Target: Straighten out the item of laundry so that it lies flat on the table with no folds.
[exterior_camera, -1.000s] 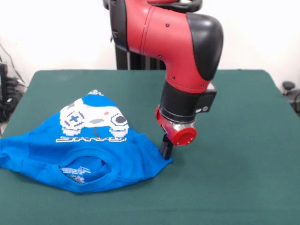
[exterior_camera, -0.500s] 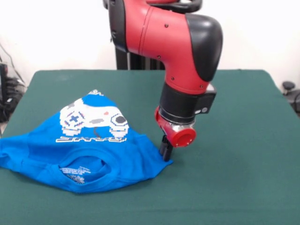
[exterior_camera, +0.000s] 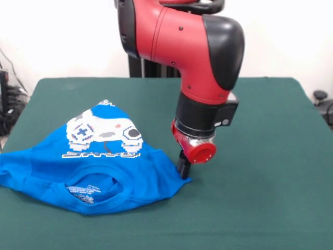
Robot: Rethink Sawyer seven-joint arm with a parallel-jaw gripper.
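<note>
The bright blue T-shirt (exterior_camera: 99,166) lies crumpled on the left half of the dark green table (exterior_camera: 260,156). Its white pixel graphic and block lettering face up, and the collar is toward the near edge. The far part is bunched into a peak and the hem is folded under. My gripper (exterior_camera: 183,167) hangs from the red and black arm and is down at the shirt's right corner, touching or just above the cloth. Its black fingers show below the red wrist.
The robot's pedestal (exterior_camera: 148,65) stands at the table's far edge. Dark cables and equipment (exterior_camera: 8,104) sit off the table at the left, and a black object (exterior_camera: 322,101) lies past the right edge.
The arm has shifted very slightly to the left. The gripper stays at the shirt's right corner, and the shirt has not visibly moved.
</note>
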